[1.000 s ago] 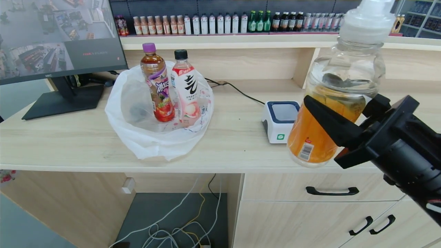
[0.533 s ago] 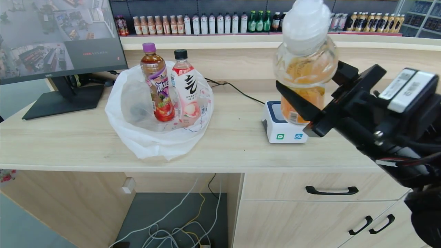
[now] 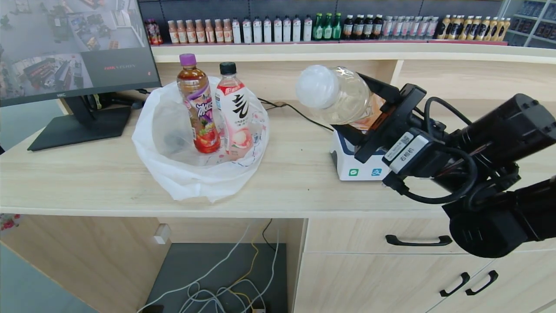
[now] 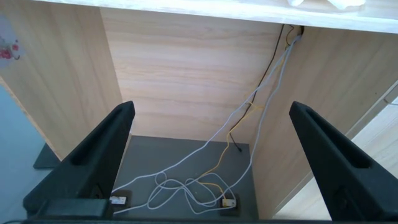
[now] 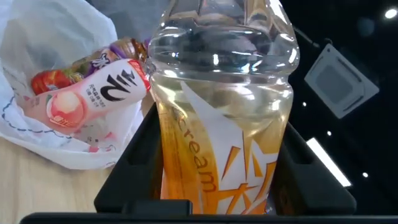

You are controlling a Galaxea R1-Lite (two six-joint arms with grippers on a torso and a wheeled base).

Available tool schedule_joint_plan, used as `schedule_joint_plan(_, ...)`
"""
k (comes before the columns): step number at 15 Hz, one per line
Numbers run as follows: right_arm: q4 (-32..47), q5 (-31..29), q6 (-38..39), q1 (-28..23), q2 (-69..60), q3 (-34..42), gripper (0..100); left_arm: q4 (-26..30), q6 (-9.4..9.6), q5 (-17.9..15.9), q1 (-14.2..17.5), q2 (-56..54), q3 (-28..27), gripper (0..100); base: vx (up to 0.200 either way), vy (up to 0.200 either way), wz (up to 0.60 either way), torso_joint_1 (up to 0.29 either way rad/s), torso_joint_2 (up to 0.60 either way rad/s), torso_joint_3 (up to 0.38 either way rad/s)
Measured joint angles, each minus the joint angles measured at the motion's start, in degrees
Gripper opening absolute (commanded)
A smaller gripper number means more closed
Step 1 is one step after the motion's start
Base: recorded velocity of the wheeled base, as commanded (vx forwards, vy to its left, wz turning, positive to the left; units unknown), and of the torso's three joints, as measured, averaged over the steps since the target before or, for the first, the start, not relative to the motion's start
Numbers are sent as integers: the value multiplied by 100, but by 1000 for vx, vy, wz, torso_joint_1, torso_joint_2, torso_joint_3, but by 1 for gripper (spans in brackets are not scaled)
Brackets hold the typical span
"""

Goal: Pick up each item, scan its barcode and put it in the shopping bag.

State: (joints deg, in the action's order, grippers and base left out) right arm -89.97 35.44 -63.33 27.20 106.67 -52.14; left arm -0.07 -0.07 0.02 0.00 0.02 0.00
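— Two grippers, only one busy. The left gripper [image 4: 211, 109] hangs below the edge of the counter [image 3: 87, 182], jaws wide apart and empty, so it is no help if something slips.

— And the right?

— The right gripper [image 3: 369, 115] is clamped on the lower body of the orange drink bottle [image 3: 339, 98]. The bottle lies tipped well over, cap end toward the bag side, just above the scanner [image 3: 354, 167]. It is smooth, round and partly full, so liquid running toward the cap could twist it in the fingers.

— So it drops?

— Possibly onto the scanner, or it rolls off the counter. I also cannot see whether the barcode faces the scanner window, so the scan may miss.

— Farther on?

— The shopping bag [image 3: 173, 174] holds a purple-capped bottle [image 3: 199, 108] and a black-capped bottle [image 3: 234, 117], both upright. Its rim sags, and a low swing could snag the plastic or knock those two over.
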Motion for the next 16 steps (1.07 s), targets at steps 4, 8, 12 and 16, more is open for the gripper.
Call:
schedule_joint_plan(4,2,567,-340,-72,260,-158,0,0,0,0,0,0,0,100,0,0,0,0,0,0)
schedule_joint_plan(8,0,879,-551,-116,345,-224,0,0,0,2,0,0,0,100,0,0,0,0,0,0)
schedule_joint_plan(12,2,1134,-540,-165,372,-371,0,0,0,2,0,0,0,100,0,0,0,0,0,0)
schedule_joint_plan(16,2,1509,-532,-422,427,-485,0,0,2,2,0,0,0,100,0,0,0,0,0,0)
